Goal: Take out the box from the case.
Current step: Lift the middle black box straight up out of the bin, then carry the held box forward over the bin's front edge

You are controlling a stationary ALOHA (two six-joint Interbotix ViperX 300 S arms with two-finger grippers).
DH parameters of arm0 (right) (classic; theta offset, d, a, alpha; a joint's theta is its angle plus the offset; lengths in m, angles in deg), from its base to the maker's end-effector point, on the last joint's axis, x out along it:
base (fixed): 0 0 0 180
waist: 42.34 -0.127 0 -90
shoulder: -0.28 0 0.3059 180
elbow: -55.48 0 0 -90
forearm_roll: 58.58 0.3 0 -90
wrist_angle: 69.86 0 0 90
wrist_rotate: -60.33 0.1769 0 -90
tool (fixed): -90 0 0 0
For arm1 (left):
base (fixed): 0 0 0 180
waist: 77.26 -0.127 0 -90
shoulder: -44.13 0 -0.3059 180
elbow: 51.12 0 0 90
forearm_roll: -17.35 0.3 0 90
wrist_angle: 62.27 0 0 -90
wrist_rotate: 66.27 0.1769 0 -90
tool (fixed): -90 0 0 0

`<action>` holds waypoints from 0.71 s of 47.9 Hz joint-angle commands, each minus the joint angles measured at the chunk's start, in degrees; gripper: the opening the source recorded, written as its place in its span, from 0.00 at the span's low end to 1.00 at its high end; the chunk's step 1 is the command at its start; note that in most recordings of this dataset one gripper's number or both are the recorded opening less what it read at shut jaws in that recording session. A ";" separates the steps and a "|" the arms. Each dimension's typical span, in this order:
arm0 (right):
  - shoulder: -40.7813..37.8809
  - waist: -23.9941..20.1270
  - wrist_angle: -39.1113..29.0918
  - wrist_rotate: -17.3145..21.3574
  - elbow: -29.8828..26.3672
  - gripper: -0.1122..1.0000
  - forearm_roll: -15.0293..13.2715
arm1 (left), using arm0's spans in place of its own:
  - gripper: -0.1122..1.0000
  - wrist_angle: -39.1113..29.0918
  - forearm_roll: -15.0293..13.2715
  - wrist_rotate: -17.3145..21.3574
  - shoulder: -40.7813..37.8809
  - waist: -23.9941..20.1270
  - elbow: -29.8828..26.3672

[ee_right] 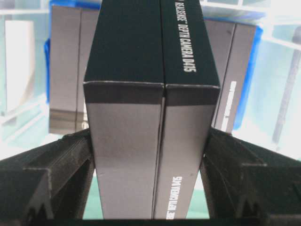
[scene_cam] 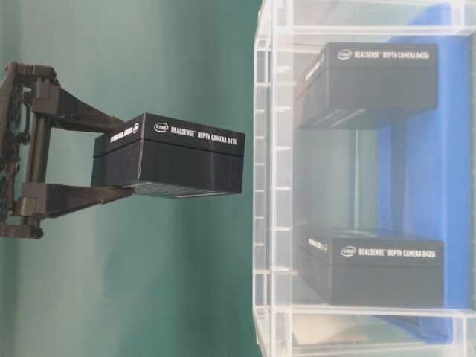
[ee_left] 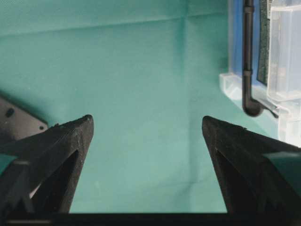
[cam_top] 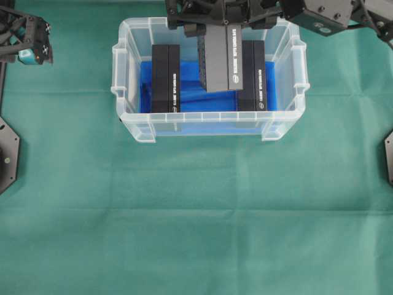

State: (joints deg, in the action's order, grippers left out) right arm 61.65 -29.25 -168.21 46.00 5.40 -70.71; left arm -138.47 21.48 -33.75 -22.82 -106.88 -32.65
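The case (cam_top: 209, 117) is a clear plastic tub at the back middle of the green cloth, with a blue sheet (cam_top: 190, 98) on its bottom. My right gripper (cam_top: 224, 26) is shut on a black box (cam_top: 220, 58), clamped at one end with a finger on each broad side (ee_right: 148, 141). The table-level view shows this box (scene_cam: 169, 155) and the right gripper (scene_cam: 126, 156) clear of the case's rim (scene_cam: 262, 186). The box (ee_right: 150, 94) fills the right wrist view. My left gripper (cam_top: 34, 46) waits at the far left, open and holding nothing (ee_left: 147, 122).
Two more black boxes stand on edge inside the case, one left (cam_top: 166, 77), one right (cam_top: 253, 77). Arm bases sit at the left edge (cam_top: 7, 157) and right edge (cam_top: 389, 157). A black cable (ee_left: 248, 56) hangs beside the case's corner (ee_left: 287, 52).
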 commanded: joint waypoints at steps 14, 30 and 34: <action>3.43 -3.43 -1.93 1.67 -1.76 0.71 -0.35 | 0.97 0.26 0.18 0.00 0.53 -0.18 -0.44; 3.25 -9.84 -3.25 6.33 -1.76 0.71 -1.14 | 0.97 0.26 0.18 -0.09 0.53 -0.26 -0.44; 3.08 -12.13 -3.25 7.73 -1.76 0.71 -1.14 | 0.97 0.26 0.18 -0.26 0.44 -0.18 -0.53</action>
State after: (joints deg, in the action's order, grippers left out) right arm 61.65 -39.53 -171.38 53.03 5.40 -71.50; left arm -138.47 21.48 -33.93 -22.73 -106.97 -32.56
